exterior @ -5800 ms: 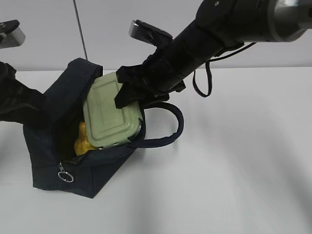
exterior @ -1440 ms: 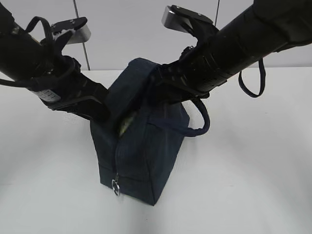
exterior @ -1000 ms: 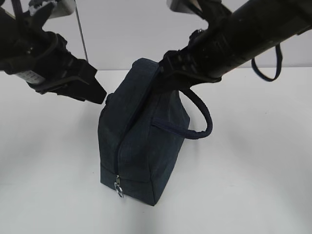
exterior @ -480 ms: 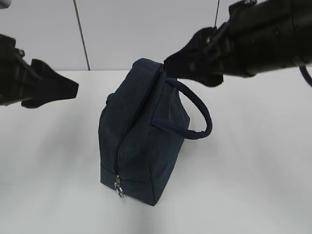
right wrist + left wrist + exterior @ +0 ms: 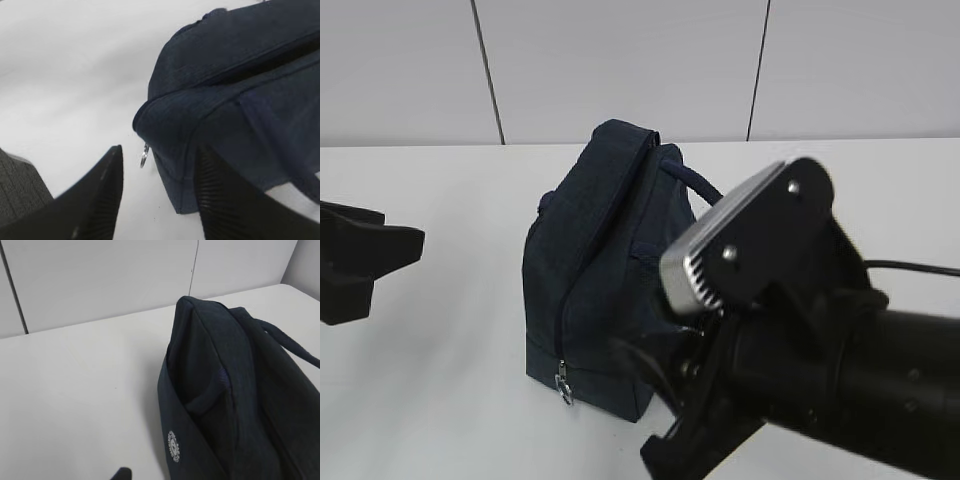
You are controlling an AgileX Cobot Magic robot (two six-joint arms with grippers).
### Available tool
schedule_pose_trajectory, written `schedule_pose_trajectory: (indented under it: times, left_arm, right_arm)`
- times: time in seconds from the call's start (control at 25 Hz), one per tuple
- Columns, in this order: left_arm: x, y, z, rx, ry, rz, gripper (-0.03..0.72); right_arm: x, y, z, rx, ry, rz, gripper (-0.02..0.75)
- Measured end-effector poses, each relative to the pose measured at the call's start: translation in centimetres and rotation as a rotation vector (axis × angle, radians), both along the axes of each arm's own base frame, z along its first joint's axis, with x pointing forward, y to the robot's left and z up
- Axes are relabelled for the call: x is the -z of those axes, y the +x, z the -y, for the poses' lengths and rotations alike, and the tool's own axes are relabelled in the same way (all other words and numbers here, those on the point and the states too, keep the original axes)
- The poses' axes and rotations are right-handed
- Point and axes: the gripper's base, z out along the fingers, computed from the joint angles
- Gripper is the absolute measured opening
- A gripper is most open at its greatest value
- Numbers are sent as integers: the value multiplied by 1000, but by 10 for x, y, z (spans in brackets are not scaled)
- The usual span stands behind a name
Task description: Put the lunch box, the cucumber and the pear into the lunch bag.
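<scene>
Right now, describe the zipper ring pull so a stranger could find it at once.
Start at the navy lunch bag standing on the white table. Follow its zipper seam down the near end; the ring pull hangs at the bottom corner, the only shiny metal on the dark fabric.

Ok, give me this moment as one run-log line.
navy fabric lunch bag: upright on white table, flap down | contents: not visible | left gripper: clear, empty | right gripper: open near zipper ring
</scene>
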Motion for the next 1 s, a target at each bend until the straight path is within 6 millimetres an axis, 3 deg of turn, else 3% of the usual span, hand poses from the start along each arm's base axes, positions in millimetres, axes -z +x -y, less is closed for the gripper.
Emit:
schedule_pose_trajectory:
  times: [0.4, 1.0]
  left_arm:
    - [13, -6, -4, -18, 9, -16, 298]
    - [12, -5, -4, -48, -40, -27, 289]
  right_arm:
    - [64, 11, -28, 69, -65, -131, 366]
    - [118, 21, -48, 98, 9, -159, 307]
